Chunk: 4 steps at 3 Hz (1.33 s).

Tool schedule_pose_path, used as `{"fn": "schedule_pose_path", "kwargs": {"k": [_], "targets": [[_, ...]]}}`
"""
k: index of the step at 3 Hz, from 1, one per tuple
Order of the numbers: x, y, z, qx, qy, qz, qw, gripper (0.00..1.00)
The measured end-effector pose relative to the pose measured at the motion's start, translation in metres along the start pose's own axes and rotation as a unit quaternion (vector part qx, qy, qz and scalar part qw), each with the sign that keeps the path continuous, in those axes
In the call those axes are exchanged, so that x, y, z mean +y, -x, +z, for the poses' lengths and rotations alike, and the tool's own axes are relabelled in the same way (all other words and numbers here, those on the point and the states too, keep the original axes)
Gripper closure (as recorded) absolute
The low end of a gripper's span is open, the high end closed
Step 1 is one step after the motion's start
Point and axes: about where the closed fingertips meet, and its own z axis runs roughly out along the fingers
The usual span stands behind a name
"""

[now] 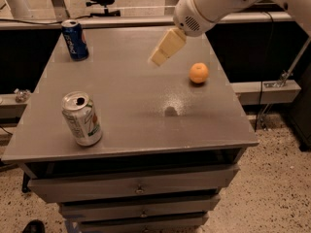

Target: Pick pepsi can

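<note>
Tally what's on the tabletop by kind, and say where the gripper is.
Soda cans: 2, the pepsi can far left, a silver-white can front left.
Orange: 1.
Total: 3.
Gripper: in the air over the far middle of the tabletop.

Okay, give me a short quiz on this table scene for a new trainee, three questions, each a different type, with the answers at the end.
1. True or false: the pepsi can stands near the far left corner of the table, as the camera sees it.
2. Short answer: is the silver-white can upright or lying down?
3. Multiple choice: the claw hovers above the far middle of the table. Which thing is nearest to it?
A. the orange
B. the silver-white can
C. the pepsi can

Key: 1 true; 2 upright; 3 A.
</note>
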Motion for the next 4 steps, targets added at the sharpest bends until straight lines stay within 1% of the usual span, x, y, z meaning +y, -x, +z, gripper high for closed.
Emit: {"fn": "schedule_pose_path", "kwargs": {"k": [1,2,3,4], "targets": [[0.0,0.0,0.0,0.0,0.0,0.0,1.0,0.0],[-0.005,0.004,0.022,-0.016,-0.005,0.0,0.9999,0.0],[-0.018,0.015,0.072,-0.064,-0.005,-0.001,0.9979,0.0],[-0.033,0.027,0.119,-0.113,0.008,0.006,0.9935,0.0]]}}
